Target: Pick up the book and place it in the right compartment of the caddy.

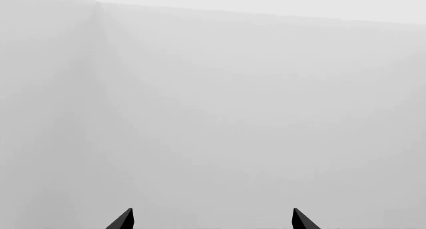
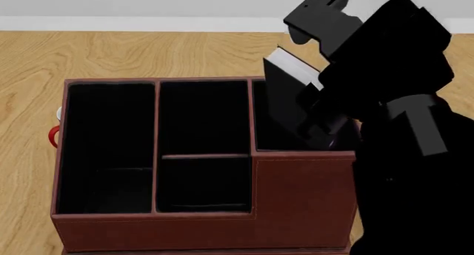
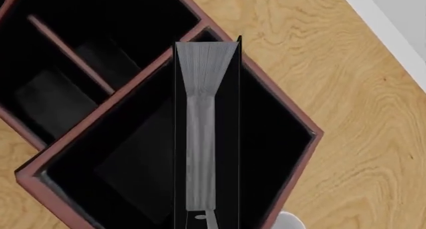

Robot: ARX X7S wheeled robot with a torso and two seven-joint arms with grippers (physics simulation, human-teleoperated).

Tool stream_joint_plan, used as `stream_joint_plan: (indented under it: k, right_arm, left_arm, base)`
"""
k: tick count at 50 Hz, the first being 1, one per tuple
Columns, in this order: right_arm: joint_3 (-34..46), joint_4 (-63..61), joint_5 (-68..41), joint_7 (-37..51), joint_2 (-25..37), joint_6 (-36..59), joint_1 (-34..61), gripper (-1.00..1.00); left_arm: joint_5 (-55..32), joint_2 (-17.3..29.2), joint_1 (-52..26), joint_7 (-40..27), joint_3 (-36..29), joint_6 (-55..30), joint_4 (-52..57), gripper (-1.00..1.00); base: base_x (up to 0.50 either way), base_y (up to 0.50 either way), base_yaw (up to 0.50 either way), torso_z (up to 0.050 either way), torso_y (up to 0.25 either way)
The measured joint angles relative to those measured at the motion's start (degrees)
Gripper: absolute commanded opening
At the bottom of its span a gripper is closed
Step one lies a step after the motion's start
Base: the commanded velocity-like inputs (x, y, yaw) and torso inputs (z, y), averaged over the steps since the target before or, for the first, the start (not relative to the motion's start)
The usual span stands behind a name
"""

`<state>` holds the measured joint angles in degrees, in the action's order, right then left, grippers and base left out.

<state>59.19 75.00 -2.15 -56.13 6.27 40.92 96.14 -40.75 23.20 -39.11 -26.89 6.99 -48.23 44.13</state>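
Note:
The reddish-brown caddy [image 2: 296,188] stands on the wooden table, black inside. The black book [image 2: 285,96] leans tilted over the right compartment [image 2: 270,138], the one with the taller walls, its white page edges [image 2: 295,63] uppermost. My right gripper [image 2: 320,130] is shut on the book's lower part. The right wrist view looks along the book's pages [image 3: 201,114] into that compartment [image 3: 133,174]. I cannot tell whether the book touches the floor. My left gripper [image 1: 213,220] is open, holds nothing, and faces a blank grey surface.
The caddy's long left section [image 2: 107,144] and divided middle section [image 2: 203,149] hold nothing I can see. A red mug handle [image 2: 53,135] peeks out behind the caddy's left wall. A white mug [image 3: 290,222] sits beside the right compartment. Wooden tabletop [image 2: 148,55] lies beyond.

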Motion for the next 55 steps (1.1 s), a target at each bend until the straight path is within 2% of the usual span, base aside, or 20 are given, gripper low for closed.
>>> stream_joint_plan:
  k: [26,27,55]
  right_arm:
    - [-2.49,0.00,0.32,5.61,-0.52,-3.18,-5.08,-1.00]
    - [-2.58,0.00,0.34,5.83,-0.54,-3.24,-5.19,1.00]
    - [-3.73,-0.02,2.07,8.30,-0.77,-4.89,-3.34,1.00]
  left_arm:
    - [-0.27,0.98,0.25,-1.15,-0.12,-0.57,0.27,1.00]
    - [-0.30,1.02,0.27,-1.20,-0.09,-0.59,0.30,1.00]
    - [-1.11,1.40,1.17,-1.70,0.61,0.26,0.86,1.00]
  base:
    - [0.00,0.00,0.00,0.000,0.001]
    - [0.00,0.00,0.00,0.000,0.000]
    - [0.00,0.00,0.00,0.000,0.000]
